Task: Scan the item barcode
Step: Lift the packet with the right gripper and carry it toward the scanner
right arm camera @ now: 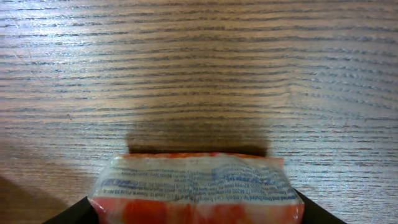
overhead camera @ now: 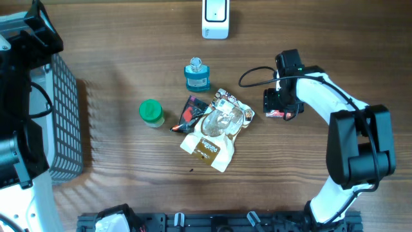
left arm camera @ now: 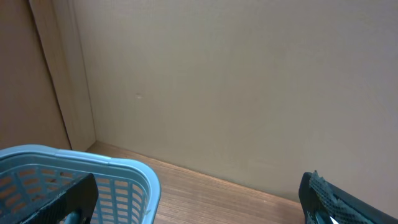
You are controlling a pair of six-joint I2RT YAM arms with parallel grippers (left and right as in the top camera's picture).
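Red-and-white packet (overhead camera: 275,114) sits at 3 o'clock from table (overhead camera: 116,174) centre, directly under the right gripper (overhead camera: 278,106). Right wrist view: packet (right arm camera: 196,186) fills the gap between the fingers (right arm camera: 71,214), printed face up, long side across the frame. Both ends touch the dark pads, so the pincer is clamped on the packet (can't tell if it's lifted or resting on the wood; there's a shadow just beyond it).

Scanner (overhead camera: 215,18) is at 12 o'clock, at the table's far edge, well apart from the packet.

Left gripper (left arm camera: 199,198): fingers wide apart, nothing between them. It hangs over the blue basket (left arm camera: 134,174) and faces a plain wall. Basket (overhead camera: 64,116) is at 9 o'clock in the overhead.

Other clutter mid-table:
- blue bottle (overhead camera: 197,74), upright, at 12 o'clock from the cluster
- green-lidded jar (overhead camera: 150,112), at 9 o'clock
- clear snack bag (overhead camera: 217,129) with gold label, lying flat in the middle
- dark sachet (overhead camera: 190,113), partly tucked under the snack bag's 9 o'clock edge

The packet is near the snack bag's 3 o'clock side, not touching it.
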